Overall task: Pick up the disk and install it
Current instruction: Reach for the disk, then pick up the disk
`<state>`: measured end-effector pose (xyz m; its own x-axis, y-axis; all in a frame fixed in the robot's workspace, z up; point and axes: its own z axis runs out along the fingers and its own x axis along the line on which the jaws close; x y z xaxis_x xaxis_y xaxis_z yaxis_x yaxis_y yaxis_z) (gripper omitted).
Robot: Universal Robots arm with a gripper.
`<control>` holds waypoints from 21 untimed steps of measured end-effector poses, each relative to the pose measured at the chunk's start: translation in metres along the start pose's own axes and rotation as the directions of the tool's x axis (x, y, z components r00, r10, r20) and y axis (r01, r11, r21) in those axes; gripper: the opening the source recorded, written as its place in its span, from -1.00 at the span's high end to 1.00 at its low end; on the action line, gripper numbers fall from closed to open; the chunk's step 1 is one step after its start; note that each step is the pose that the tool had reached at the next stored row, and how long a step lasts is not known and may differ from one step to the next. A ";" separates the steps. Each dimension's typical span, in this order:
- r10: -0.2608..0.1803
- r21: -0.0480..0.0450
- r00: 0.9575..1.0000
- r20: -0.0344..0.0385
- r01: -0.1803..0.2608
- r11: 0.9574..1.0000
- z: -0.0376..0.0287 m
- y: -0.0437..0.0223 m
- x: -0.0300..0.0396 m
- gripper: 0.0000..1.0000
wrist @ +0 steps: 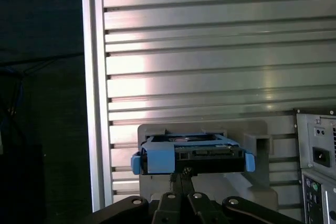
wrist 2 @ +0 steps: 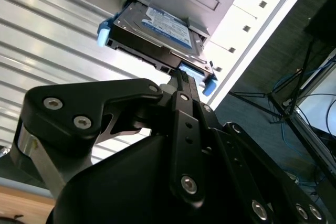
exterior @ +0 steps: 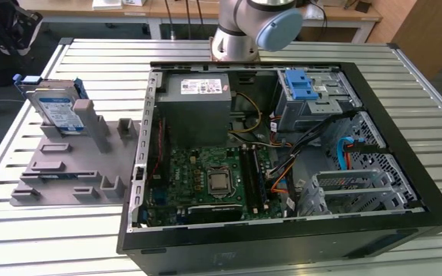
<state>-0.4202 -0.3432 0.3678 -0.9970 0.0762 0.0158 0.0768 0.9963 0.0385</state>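
Pincer (wrist: 184, 176) tips together, gripping nothing. Disk (wrist: 191, 153) straight ahead of tips, contact unclear, upright in grey holder (exterior: 60, 172) on tabletop (wrist: 210, 51).

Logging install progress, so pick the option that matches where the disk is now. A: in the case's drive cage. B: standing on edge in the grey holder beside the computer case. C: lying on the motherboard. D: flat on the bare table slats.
B: the exterior view shows the disk upright in the grey holder, outside the computer case, on the exterior view's left.
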 end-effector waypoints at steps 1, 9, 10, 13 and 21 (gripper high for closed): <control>0.000 0.000 1.000 0.000 0.000 1.000 0.0003 0.0007 0.0022 0.79; 0.000 0.000 1.000 0.000 0.000 1.000 0.0011 0.0023 0.0100 0.79; 0.000 0.000 1.000 0.000 0.000 1.000 0.0012 0.0022 0.0101 0.79; 0.000 0.000 1.000 0.000 0.000 1.000 0.0011 0.0022 0.0102 0.79; -0.004 0.000 1.000 0.000 0.004 1.000 0.0011 0.0022 0.0103 0.79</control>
<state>-0.4303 -0.3402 0.3669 -0.9973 0.0723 0.0159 0.0729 0.9966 0.0384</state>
